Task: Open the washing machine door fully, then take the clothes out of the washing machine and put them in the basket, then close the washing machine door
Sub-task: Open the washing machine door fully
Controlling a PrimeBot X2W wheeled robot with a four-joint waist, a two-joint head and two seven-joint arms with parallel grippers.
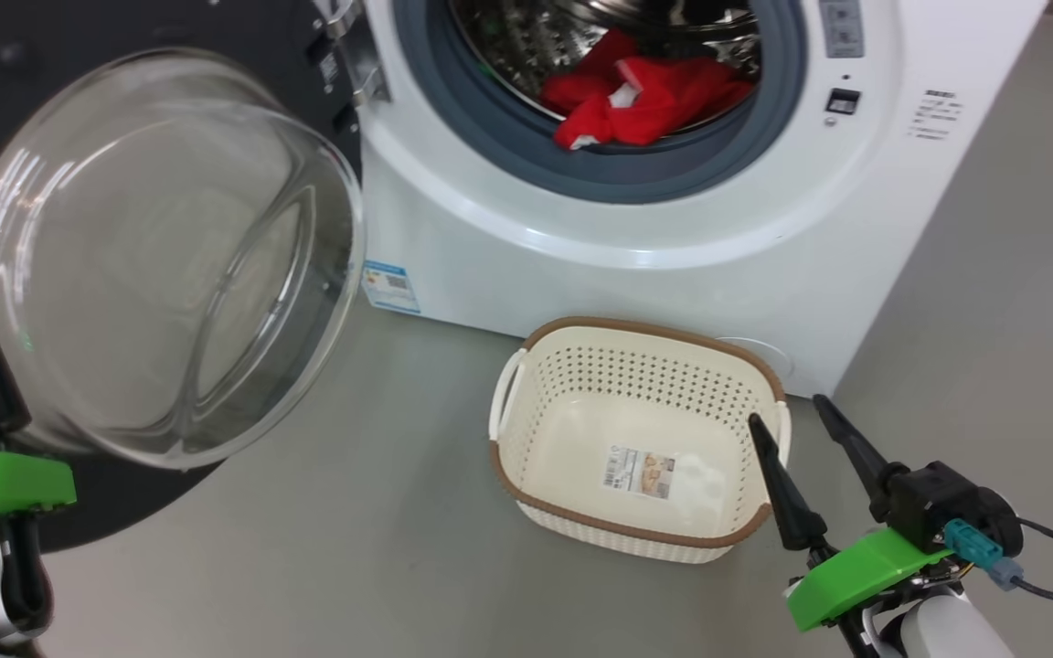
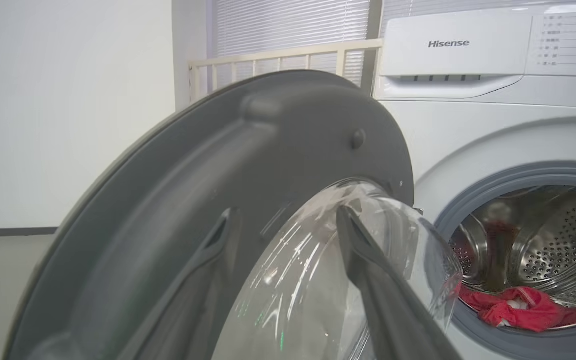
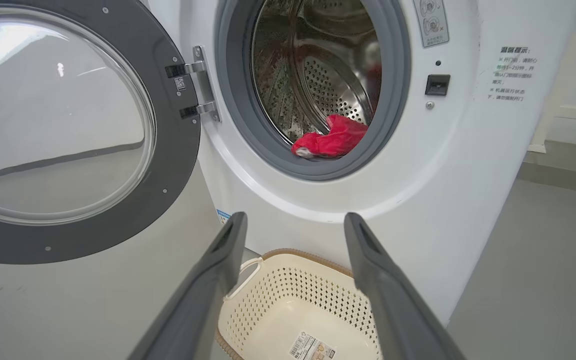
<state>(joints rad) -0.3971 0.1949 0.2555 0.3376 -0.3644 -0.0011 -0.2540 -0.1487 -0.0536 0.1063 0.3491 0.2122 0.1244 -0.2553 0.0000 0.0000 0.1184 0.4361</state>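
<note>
A smooth grey floor [image 1: 353, 567] lies underfoot; in the left wrist view a plain white wall [image 2: 68, 100] rises from it, with a dark skirting strip [image 2: 13, 231] along its foot; beside the wall, pale slatted blinds [image 2: 288, 25] hang behind a cream railing [image 2: 278, 53].

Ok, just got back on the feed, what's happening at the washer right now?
The robot is at the start of unloading the washing machine. The door is swung wide open, and the left tool sits open at its inner side, fingers straddling the edge of the glass bowl. The red clothes lie in the drum, none taken out. The basket stands on the floor in front of the machine, empty but for its label. The right tool hovers open over the basket's right end, holding nothing.
</note>
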